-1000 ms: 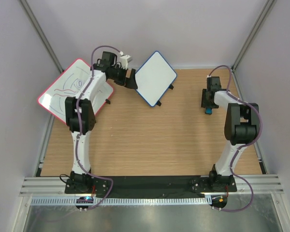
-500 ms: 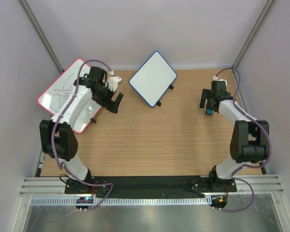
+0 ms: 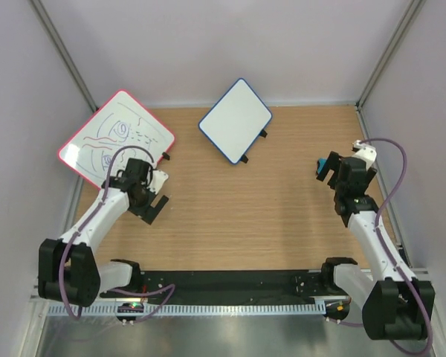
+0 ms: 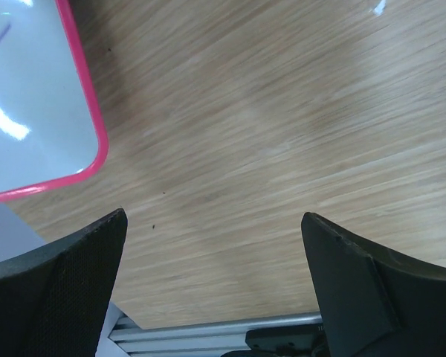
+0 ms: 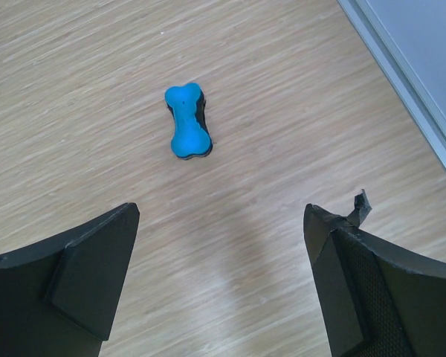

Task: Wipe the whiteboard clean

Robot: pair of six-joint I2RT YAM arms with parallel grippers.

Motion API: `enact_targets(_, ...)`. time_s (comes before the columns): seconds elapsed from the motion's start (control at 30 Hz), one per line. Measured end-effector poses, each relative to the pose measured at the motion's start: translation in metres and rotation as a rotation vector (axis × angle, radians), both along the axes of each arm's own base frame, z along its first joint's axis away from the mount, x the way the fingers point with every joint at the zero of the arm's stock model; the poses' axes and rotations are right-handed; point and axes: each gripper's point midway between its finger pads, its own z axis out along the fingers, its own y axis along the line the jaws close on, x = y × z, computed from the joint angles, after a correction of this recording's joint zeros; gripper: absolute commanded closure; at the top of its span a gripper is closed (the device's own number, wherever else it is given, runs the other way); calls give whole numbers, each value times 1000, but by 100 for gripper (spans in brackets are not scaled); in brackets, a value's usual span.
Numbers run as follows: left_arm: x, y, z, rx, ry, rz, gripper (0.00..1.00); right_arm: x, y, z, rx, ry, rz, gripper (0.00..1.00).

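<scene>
The whiteboard (image 3: 235, 119), blue-framed with small black feet, lies at an angle at the back middle of the table, and its face shows no marks. Neither wrist view shows it. A blue bone-shaped eraser (image 5: 187, 121) lies on the wood near the right edge, also seen as the eraser (image 3: 322, 161) just beyond my right gripper (image 3: 328, 171). That right gripper (image 5: 221, 212) is open and empty, short of the eraser. My left gripper (image 3: 154, 208) is open and empty over bare wood at the near left. In its own view the left gripper (image 4: 214, 217) holds nothing.
A larger red-framed board (image 3: 115, 137) with purple scribbles lies at the back left; its corner (image 4: 30, 111) shows in the left wrist view. A metal rail (image 3: 230, 286) runs along the near edge. Walls close in the left, back and right sides.
My right gripper opened over the blue eraser and drew back toward the near side, leaving the eraser on the table. My left arm swung back from beside the whiteboard to the near left.
</scene>
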Motion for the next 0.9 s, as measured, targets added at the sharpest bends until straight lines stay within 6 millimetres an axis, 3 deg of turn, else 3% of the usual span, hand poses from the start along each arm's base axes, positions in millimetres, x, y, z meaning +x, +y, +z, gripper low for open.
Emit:
enact_targets(0.13,-8,14,-21,49,-65,47,0,-18,-2,-5,21,-46,-34,1)
enact_targets(0.27,-11,23,-36,75,-134,111,0,-23,-3,-6,35,-76,-61,1)
enact_targets(0.5,12,24,-19,46,-295,205,0,-21,-4,-6,68,-93,-98,1)
enact_targets(0.9,17,24,-13,29,-337,250,0,-21,-9,-9,93,-100,-155,1)
